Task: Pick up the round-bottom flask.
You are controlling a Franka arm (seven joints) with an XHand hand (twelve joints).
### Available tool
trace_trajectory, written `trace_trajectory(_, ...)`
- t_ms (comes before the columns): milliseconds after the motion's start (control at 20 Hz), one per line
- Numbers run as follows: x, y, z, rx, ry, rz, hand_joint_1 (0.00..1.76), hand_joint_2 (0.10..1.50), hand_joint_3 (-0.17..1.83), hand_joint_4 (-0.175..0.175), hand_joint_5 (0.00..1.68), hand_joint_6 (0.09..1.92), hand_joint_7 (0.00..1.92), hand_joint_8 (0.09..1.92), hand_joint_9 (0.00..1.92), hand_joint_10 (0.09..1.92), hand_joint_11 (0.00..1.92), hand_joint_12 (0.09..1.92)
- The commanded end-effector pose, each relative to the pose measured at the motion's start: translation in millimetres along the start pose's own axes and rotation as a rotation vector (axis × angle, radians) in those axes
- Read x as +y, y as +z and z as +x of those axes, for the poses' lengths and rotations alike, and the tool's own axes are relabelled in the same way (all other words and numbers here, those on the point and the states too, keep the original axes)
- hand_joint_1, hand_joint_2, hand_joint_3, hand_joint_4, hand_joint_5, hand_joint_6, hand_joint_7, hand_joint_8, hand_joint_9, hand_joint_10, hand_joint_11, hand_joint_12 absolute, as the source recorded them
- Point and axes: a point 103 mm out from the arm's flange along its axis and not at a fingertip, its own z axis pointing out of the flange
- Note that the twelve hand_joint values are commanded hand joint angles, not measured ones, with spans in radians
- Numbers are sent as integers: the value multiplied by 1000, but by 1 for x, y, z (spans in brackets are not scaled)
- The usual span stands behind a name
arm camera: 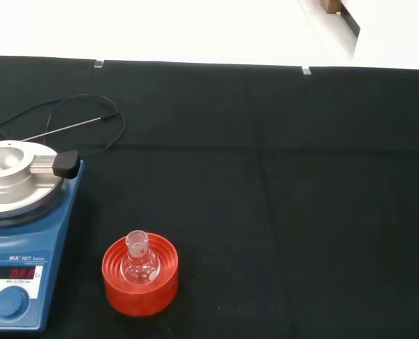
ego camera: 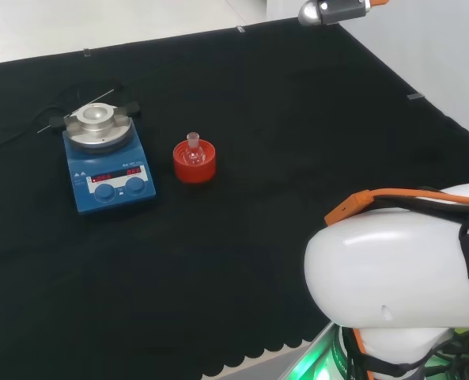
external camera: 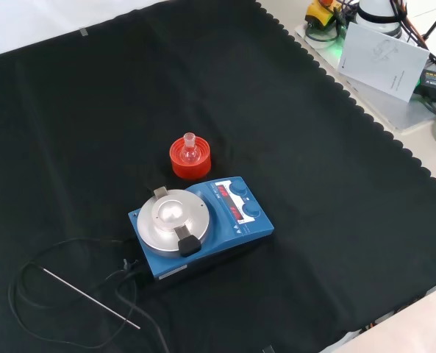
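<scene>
How the hand is set, open or closed, cannot be told from these views. In the head view the arm's big white link [ego camera: 400, 273] with its orange cable fills the lower right of the frame, well apart from the task's thing.

The round-bottom flask [ego camera: 193, 150] is a small clear glass piece standing upright, neck up, in a red ribbed stand [ego camera: 194, 162], a little left of centre in the head view. In the front view the flask [external camera: 190, 146] and stand [external camera: 190, 160] lie just above centre; in the wrist view the flask [arm camera: 140, 262] sits in its stand [arm camera: 140, 277] at the lower left of the frame.

Just beside the stand is a blue hotplate stirrer [ego camera: 107, 170] with a round metal top, to the left in the head view and below it in the front view [external camera: 201, 224]. A thin metal probe [external camera: 90, 298] on a black cable lies on the black cloth [external camera: 335, 191] at the front view's lower left.
</scene>
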Motion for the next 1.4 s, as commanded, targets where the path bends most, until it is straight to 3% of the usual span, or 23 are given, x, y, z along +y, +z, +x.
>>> trace_trajectory(50, -55, -41, -13, -33, 70, -231, 700, 463, 774, -127, 308, 291, 287, 856, 294, 948, 26, 1469)
trace_trajectory(150, -55, -39, -10, -28, 77, -239, 715, 455, 783, -144, 296, 474, 307, 888, 315, 931, 11, 1500)
trace_trajectory(300, -44, -30, -8, -1, 68, -254, 720, 453, 783, -155, 240, 573, 242, 896, 224, 933, 1, 1441)
trace_trajectory(600, -11, -17, -10, 30, 16, -256, 738, 444, 791, -159, 234, 633, 344, 887, 327, 967, 59, 1510)
trace_trajectory(1000, 33, 11, -21, 97, -17, -158, 752, 439, 796, -158, 245, 650, 388, 879, 356, 950, 104, 1509)
trace_trajectory(1400, 62, 28, -30, 141, -46, -142, 756, 439, 797, -158, 248, 655, 391, 884, 352, 946, 99, 1503)
